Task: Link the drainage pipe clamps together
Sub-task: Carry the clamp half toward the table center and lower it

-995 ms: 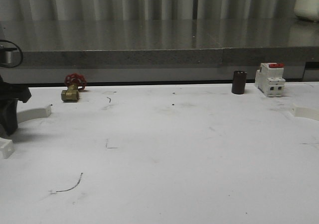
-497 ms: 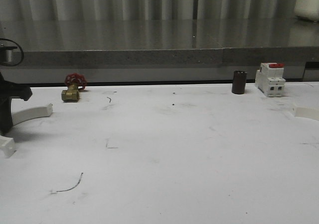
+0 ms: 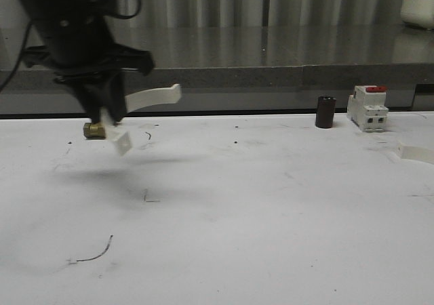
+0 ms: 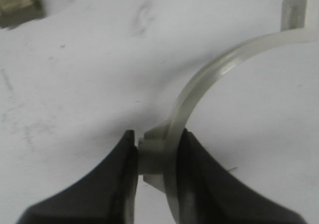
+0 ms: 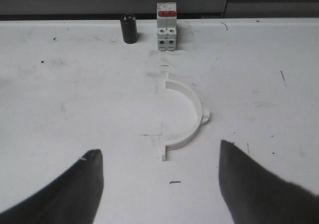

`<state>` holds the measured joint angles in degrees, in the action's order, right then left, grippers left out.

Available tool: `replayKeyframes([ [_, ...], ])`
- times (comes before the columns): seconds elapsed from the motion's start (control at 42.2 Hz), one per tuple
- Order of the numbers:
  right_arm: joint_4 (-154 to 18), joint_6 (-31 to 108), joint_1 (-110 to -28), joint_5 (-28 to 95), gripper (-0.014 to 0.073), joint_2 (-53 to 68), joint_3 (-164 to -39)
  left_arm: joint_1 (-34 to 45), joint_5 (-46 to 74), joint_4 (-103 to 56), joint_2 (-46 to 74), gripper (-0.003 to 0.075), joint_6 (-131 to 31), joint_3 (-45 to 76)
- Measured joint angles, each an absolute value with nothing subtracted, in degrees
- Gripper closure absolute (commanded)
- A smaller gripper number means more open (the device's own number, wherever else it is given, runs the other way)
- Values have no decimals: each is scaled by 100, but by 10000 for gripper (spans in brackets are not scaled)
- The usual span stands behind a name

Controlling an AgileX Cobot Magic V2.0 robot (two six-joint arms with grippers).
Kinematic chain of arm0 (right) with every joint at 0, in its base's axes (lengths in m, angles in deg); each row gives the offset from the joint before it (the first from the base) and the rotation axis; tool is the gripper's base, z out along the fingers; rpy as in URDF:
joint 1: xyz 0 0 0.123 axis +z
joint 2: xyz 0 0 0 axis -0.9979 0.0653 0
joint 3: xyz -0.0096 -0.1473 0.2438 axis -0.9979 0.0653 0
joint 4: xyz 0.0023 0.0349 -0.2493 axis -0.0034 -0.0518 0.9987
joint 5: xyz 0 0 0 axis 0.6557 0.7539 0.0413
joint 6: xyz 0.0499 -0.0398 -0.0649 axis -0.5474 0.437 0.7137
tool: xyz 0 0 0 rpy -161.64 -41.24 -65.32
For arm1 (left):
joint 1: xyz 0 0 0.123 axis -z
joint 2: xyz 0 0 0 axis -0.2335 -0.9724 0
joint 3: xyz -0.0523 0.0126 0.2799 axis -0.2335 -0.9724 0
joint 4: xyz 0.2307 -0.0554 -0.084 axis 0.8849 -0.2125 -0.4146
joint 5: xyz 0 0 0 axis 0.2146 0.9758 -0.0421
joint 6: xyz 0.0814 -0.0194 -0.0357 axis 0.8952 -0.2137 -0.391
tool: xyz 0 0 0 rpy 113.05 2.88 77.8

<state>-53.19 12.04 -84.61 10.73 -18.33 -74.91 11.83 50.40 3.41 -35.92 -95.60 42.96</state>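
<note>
Left gripper (image 4: 155,157) pinching clamp (image 3: 153,97) mid-air by boss, could twist loose. Right gripper (image 5: 159,184) spread wide over other clamp (image 5: 185,115).

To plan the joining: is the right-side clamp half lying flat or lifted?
Flat: the clamp half rests on the table.

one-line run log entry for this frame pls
left gripper: shut on white plastic half-ring clamp, held above table | right gripper: open over second white half-ring clamp lying flat | clamps: not joined

The clamps (image 4: 209,79) (image 5: 187,115) look like smooth white plastic, the valve (image 3: 94,129) dull brass, the table (image 3: 271,217) matt and scuffed.
</note>
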Motion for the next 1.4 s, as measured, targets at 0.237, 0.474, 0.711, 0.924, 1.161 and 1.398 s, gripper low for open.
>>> replayKeyframes([
  [0.237,-5319,1204,-8461,1073,74,-1833,-7491,2218,5342,829,-4268,657,-11150,5248],
  [0.474,-5319,1204,-8461,1073,74,-1833,-7491,2664,5363,840,-5063,657,-12118,5822],
  [0.711,-5319,1204,-8461,1073,74,-1833,-7491,2745,5363,741,-5517,657,-12577,6040],
  [0.924,-5319,1204,-8461,1073,74,-1833,-7491,2745,5327,510,-5622,657,-12739,6040],
  [1.161,-5319,1204,-8461,1073,74,-1833,-7491,2745,5315,444,-5664,657,-13127,6049],
  [1.398,-5319,1204,-8461,1073,74,-1833,-7491,2745,5278,454,-5698,656,-13406,6049],
])
